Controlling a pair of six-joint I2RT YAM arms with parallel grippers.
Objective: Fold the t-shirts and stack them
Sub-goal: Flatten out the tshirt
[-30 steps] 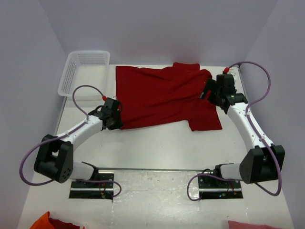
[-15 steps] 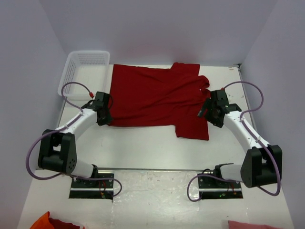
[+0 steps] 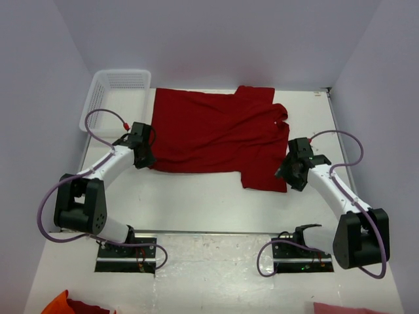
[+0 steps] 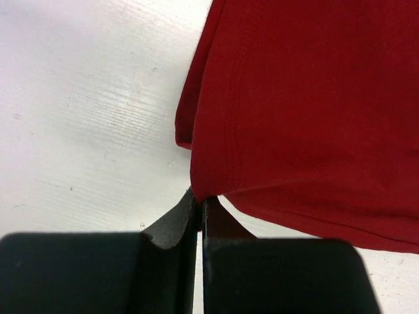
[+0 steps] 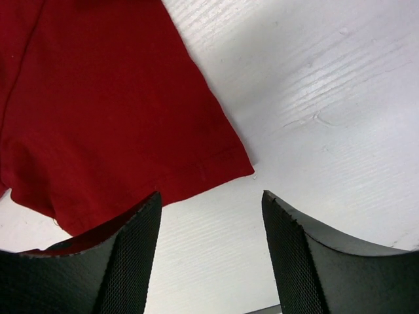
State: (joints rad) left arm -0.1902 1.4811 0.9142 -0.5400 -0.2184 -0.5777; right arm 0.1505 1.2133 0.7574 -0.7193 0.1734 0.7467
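red cloth of the t-shirt [image 3: 216,134] is now lying further left on the worktop [image 3: 196,203] than a second ago. the left gripper [image 3: 145,157] is still pinching its near left corner. the right gripper [image 3: 292,171] is coming down from the far right side to the near right corner, jaws apart but narrowing, holding nothing. spreading seems nearly done and folding is not yet starting. the white mesh basket [image 3: 91,104] is showing nothing inside.
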